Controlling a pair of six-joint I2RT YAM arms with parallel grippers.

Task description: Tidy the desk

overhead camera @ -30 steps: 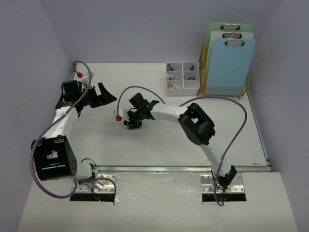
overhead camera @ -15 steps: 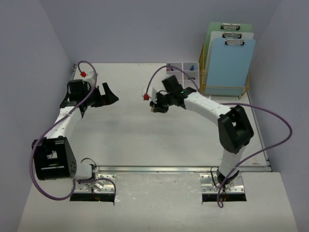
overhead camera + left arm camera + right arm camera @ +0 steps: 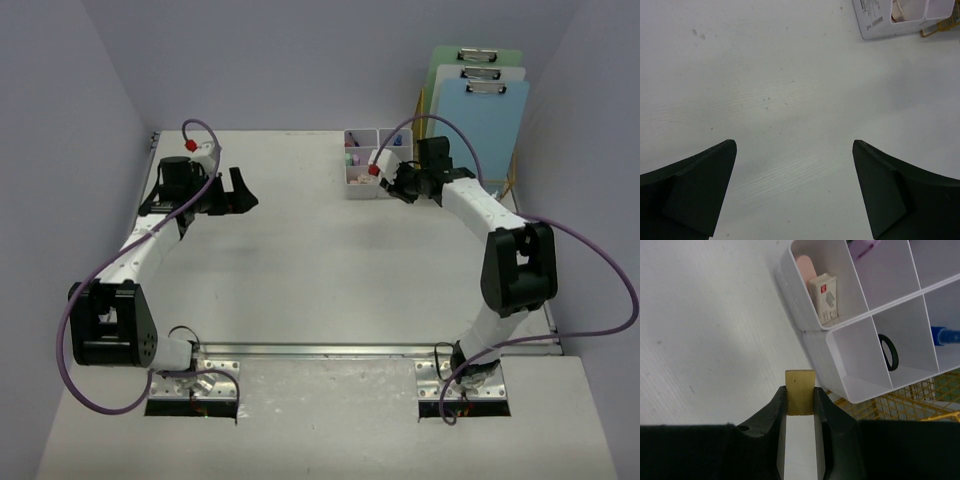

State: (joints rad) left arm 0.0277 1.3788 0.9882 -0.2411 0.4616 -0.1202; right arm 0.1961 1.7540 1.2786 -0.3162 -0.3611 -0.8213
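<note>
Hauling a tan block (image 3: pixel 800 385), pinched in the right gripper (image 3: pixel 390 183), to the organizer box (image 3: pixel 816 357). Next: centre it over a compartment. Meanwhile the left gripper (image 3: pixel 794 146) is wide open.

In the right wrist view the small tan block (image 3: pixel 800 450) clamped in the right pincer (image 3: pixel 800 390) is seen at the fingertips. The organizer box (image 3: pixel 845 360) is cut by the upper and right edges, leaving only a stub of a blue item (image 3: pixel 945 335) at the right.
</note>
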